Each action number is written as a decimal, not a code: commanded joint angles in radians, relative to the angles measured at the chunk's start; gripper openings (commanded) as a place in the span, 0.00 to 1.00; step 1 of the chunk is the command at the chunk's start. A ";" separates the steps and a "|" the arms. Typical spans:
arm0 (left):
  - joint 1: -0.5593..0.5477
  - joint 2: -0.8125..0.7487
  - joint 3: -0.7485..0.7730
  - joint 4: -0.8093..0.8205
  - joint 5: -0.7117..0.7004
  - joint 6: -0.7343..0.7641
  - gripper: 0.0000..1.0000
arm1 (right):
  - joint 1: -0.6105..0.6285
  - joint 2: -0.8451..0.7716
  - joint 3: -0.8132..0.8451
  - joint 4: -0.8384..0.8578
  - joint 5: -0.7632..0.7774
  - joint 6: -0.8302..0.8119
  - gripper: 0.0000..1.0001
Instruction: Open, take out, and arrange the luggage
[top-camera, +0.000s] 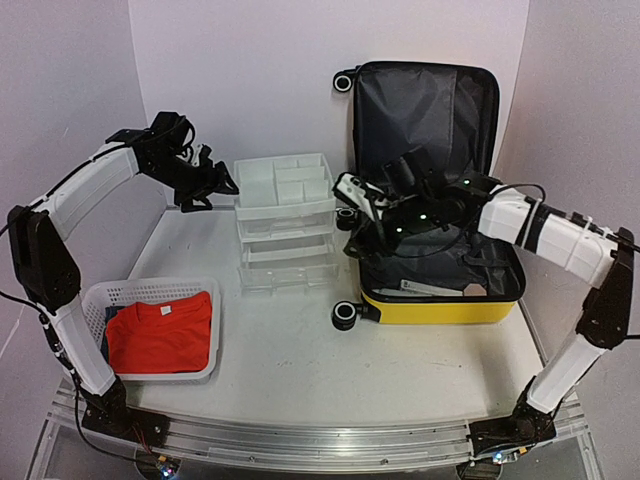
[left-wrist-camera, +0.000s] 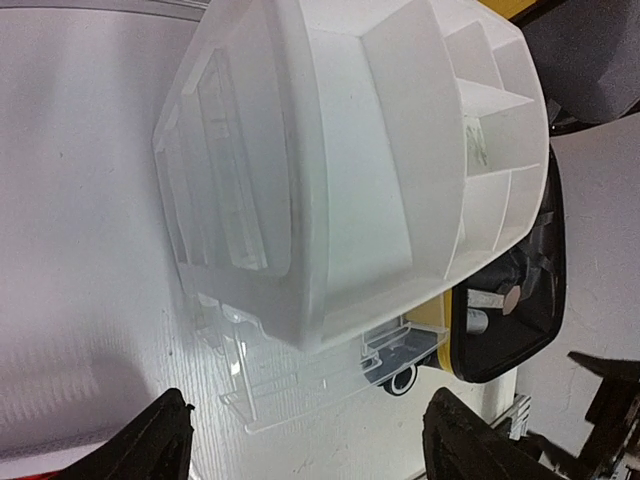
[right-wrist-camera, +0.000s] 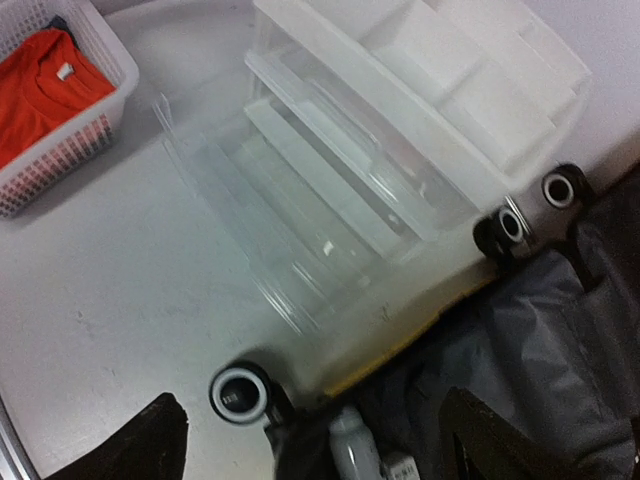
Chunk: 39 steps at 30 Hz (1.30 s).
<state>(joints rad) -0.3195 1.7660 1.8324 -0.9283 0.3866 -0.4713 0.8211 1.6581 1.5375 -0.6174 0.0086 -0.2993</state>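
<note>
The yellow suitcase (top-camera: 440, 306) lies open at the right, its lid (top-camera: 425, 110) upright against the back wall and its dark grey lining showing. Small items lie inside: a white flat thing (top-camera: 430, 288) and a pale bottle (right-wrist-camera: 352, 447). My right gripper (top-camera: 352, 212) hovers over the suitcase's left edge, open and empty; in the right wrist view (right-wrist-camera: 320, 452) the bottle and a wheel (right-wrist-camera: 240, 392) lie between its fingers. My left gripper (top-camera: 224, 182) is open and empty beside the drawer unit's top left; in the left wrist view (left-wrist-camera: 305, 450) it faces the unit, with the suitcase (left-wrist-camera: 500, 310) beyond.
A white plastic drawer unit (top-camera: 285, 215) with a compartment tray on top stands mid-table, close against the suitcase's left side. A white mesh basket (top-camera: 95, 300) holding a red shirt (top-camera: 160, 332) sits front left. White walls enclose the back and sides.
</note>
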 joint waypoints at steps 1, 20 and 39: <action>0.009 -0.079 -0.036 -0.001 -0.042 0.028 0.81 | -0.138 -0.078 -0.083 -0.157 0.062 0.004 0.92; 0.022 -0.060 0.021 -0.006 -0.017 -0.016 0.83 | -0.394 0.389 0.207 -0.536 -0.079 -0.297 0.88; 0.022 -0.058 0.024 -0.003 -0.040 -0.062 0.83 | -0.394 0.532 0.225 -0.525 0.028 -0.413 0.70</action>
<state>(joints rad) -0.3038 1.7218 1.8137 -0.9440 0.3550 -0.5213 0.4267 2.1757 1.7458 -1.2003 0.0048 -0.6933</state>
